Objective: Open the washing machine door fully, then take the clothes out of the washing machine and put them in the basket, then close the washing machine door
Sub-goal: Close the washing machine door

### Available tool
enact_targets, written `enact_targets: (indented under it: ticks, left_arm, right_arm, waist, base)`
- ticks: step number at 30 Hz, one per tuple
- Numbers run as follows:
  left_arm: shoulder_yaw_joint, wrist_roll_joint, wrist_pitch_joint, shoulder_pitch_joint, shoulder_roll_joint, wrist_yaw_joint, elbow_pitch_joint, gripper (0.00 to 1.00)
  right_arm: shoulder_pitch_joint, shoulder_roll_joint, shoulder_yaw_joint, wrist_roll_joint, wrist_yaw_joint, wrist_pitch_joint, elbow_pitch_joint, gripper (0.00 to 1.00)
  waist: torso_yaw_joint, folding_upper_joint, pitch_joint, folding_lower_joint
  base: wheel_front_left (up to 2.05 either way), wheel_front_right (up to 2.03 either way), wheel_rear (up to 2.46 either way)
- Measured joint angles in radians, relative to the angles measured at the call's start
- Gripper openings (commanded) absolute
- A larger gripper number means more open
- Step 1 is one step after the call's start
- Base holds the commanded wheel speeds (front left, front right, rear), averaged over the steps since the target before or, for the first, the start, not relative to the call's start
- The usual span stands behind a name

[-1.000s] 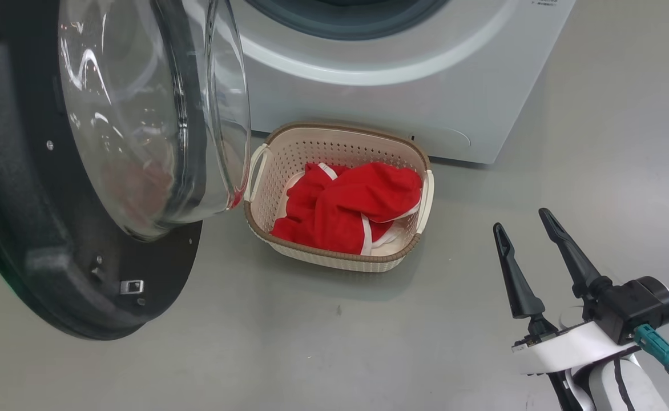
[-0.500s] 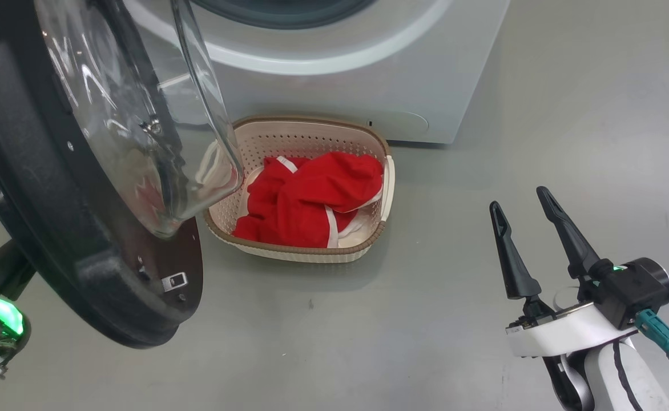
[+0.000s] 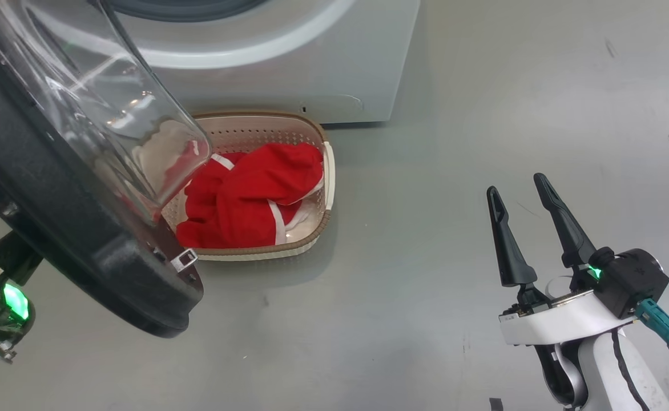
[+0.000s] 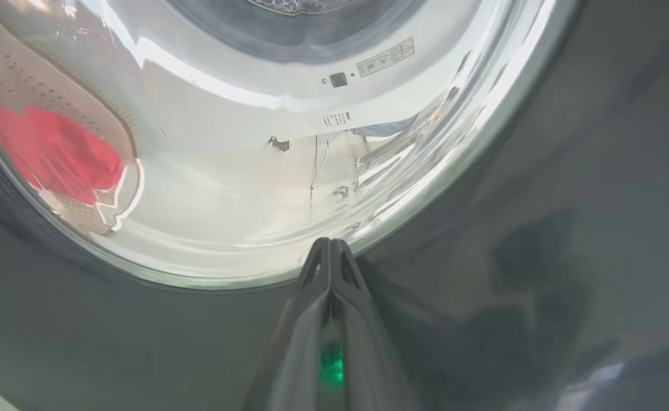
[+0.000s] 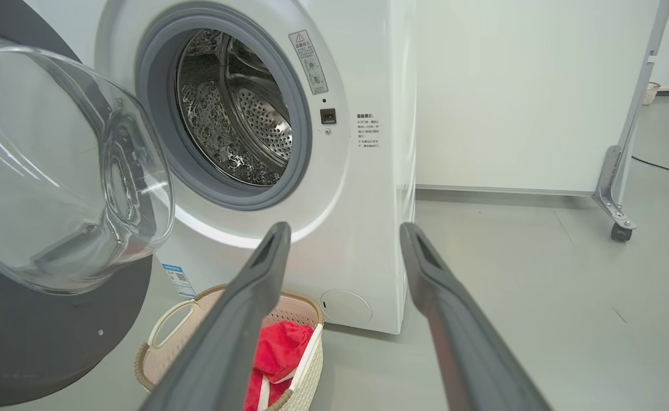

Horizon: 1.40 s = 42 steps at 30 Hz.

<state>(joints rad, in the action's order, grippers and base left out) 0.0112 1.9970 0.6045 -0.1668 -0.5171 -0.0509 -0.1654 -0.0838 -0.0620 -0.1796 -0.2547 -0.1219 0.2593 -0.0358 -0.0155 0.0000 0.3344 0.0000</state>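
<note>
left gripper [image 4: 330, 246]: fingers pressed together, tips at black rim of washing machine door [image 4: 540, 171] | right gripper [image 3: 516, 185]: fingers spread, empty, well apart from door | clothes [image 3: 249, 194]: in basket [image 3: 328, 171] just beside door

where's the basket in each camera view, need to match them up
head view: basket left of centre, before the washing machine, left end behind the glass of the open door
left wrist view: basket at the upper left, seen through that glass
right wrist view: basket at the bottom, left of centre, partly behind a finger of the right gripper
shared landmark: the red clothes lying in it
</note>
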Motion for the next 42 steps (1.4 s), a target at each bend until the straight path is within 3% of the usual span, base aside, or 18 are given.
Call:
enact_targets:
  ticks: [23, 42]
  left_arm:
    - [0.014, -0.036, -0.053, -0.193, 0.007, 0.091, 0.001, 0.00]
    - [0.022, -0.047, -0.073, -0.393, 0.004, 0.121, 0.079, 0.00]
  right_arm:
    - [-0.049, 0.014, -0.006, -0.053, 0.000, 0.000, 0.013, 1.00]
    - [-0.098, 0.018, -0.016, -0.115, 0.000, 0.000, 0.012, 1.00]
  waist:
    - [-0.228, 0.0000, 0.085, 0.0000]
    - [-0.327, 0.0000, 0.166, 0.0000]
  base:
    - [0.00, 0.00, 0.00]
    - [0.00, 0.00, 0.00]
